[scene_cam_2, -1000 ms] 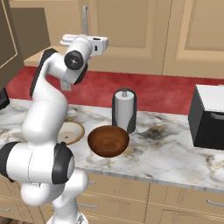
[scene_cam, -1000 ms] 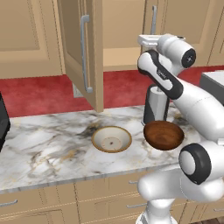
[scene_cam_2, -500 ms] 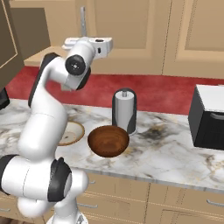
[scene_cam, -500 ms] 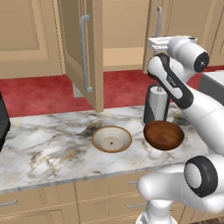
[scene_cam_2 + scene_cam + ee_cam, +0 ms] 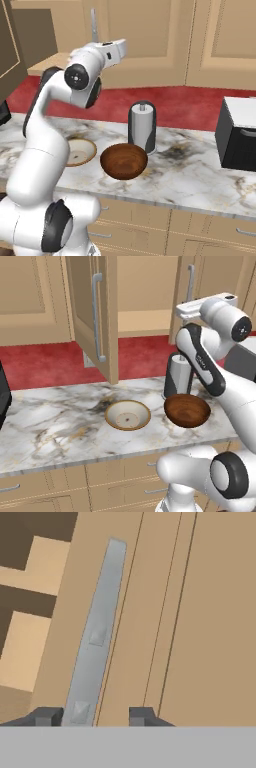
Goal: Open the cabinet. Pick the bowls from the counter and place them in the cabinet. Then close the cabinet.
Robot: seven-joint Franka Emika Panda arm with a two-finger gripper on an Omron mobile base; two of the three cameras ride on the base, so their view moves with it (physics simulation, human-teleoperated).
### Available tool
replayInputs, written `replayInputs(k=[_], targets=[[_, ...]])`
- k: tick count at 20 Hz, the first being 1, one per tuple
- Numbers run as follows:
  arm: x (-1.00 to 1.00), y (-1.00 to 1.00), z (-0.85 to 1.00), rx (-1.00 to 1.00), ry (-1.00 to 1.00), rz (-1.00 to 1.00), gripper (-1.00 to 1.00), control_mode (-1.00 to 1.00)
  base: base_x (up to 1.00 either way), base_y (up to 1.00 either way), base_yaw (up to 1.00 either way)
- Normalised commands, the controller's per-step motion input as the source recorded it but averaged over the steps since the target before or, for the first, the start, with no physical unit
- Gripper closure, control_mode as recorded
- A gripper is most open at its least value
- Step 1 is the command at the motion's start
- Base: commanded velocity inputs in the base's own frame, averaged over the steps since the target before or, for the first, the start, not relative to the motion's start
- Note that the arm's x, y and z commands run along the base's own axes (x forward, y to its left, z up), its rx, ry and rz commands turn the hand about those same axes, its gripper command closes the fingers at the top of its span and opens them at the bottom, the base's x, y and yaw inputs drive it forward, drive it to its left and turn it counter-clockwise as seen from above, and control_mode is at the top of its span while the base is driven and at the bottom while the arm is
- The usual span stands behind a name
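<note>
I have the left door [image 5: 92, 316] of the cabinet swung well out, and the right door [image 5: 200, 612] is the one in front of me now. In the hand view my pincer [image 5: 92, 716] sits at the lower end of the silver handle [image 5: 97, 632], its tips parted with the bar between them, though nearer the left tip than the right, and I cannot tell whether either tip touches it. The risk I see is pulling before I have a firm hold: off-centre like this, the bar could slip out past one tip and the door would stay where it is (or swing only partway).

A second worry is my own elbow. The arm reaches up over the surface [image 5: 50, 426], and the forearm passes close above the canister [image 5: 177, 373] and the brown bowl [image 5: 187, 410]; a wide swing with the door could knock either one.

Left to right on the surface: the cream bowl [image 5: 127, 415], upright and empty, then the brown bowl, also empty, just in front of the canister. The two bowls lie near each other, not touching. Inside the cabinet I see a bare shelf [image 5: 145, 321], nothing placed on it yet.
</note>
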Motion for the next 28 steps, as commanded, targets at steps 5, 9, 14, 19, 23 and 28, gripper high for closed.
replayInputs(k=[5, 9, 14, 19, 23, 28], targets=[[-0.5, -1.0, 0.0, -0.17, 0.06, -0.12, 1.0, -1.0, 0.0, 0.0, 0.0], [-0.55, -1.0, -0.03, -0.13, 0.09, -0.15, 1.0, -1.0, 0.0, 0.0, 0.0], [-0.58, -1.0, -0.27, -0.03, 0.11, -0.15, 1.0, -1.0, 0.0, 0.0, 0.0], [-0.05, -0.15, -0.03, 0.0, 0.02, -0.02, -1.0, -1.0, 0.0, 0.0, 0.0], [-0.73, -0.26, -0.11, 0.0, 0.0, 0.0, -1.0, -1.0, 0.0, 0.0, 0.0], [-1.0, -0.32, -0.01, 0.01, 0.0, 0.0, -1.0, -1.0, 0.0, 0.0, 0.0]])
